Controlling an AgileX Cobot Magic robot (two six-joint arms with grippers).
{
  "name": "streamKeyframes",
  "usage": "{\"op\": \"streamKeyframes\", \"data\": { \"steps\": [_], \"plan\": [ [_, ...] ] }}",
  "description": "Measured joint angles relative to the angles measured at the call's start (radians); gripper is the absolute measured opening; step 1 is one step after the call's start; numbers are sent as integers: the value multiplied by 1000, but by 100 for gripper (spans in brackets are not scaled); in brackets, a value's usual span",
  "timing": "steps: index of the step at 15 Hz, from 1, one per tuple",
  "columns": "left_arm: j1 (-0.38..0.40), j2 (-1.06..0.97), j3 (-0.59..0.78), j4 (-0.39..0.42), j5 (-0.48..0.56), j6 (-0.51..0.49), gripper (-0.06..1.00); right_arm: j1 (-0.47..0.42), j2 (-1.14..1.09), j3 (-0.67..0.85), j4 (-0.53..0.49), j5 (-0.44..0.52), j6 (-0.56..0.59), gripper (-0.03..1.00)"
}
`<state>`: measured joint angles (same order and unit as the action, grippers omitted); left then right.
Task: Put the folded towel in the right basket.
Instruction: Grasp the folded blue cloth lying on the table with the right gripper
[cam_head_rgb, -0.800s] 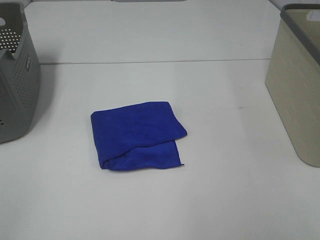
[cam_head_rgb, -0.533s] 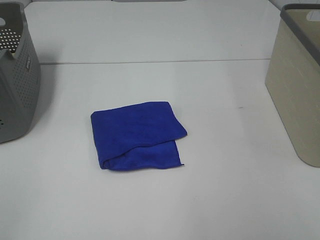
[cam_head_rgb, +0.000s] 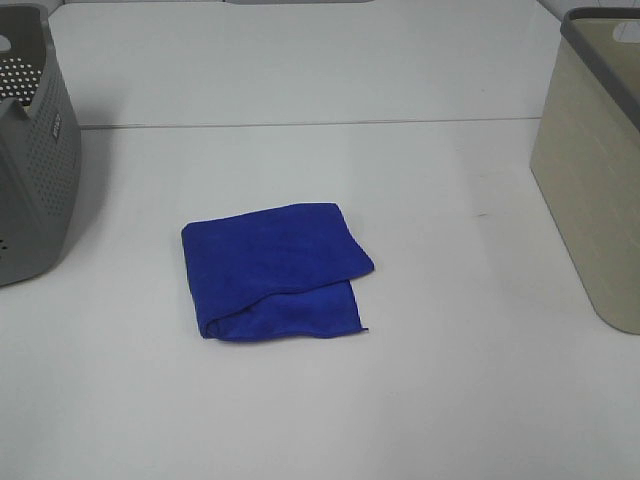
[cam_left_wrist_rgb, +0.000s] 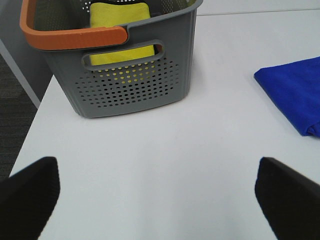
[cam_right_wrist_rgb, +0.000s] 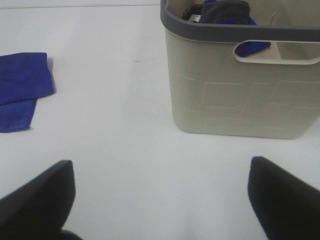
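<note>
One towel lies flat near the middle of the table, and nothing is touching it. It is soft and looks light, so it will bend and droop when you lift it. It is folded in layers, and a lower layer sticks out on the side nearest the high camera. If you pinch only the top layer, the towel may fall open. I think the best place to grab is the thick folded part, going low enough to catch all the layers. It should not slip much and cannot break, so a firm squeeze is fine.

The right basket stands well apart from the towel, at the right edge of the table. It is tall, so you must lift the towel over its rim. Some cloth is in it already.

The right gripper faces this basket, jaws wide, holding nothing. The left gripper faces the grey basket, jaws wide too, and empty.
</note>
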<state>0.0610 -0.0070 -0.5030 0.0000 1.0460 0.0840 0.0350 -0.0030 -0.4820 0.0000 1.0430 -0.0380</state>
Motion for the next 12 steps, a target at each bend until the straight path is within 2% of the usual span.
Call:
{"op": "streamKeyframes", "data": {
  "steps": [12],
  "plan": [
    [0, 0, 0, 0, 0, 0, 99, 0, 0, 0, 13, 0, 0, 90]
  ]
}}
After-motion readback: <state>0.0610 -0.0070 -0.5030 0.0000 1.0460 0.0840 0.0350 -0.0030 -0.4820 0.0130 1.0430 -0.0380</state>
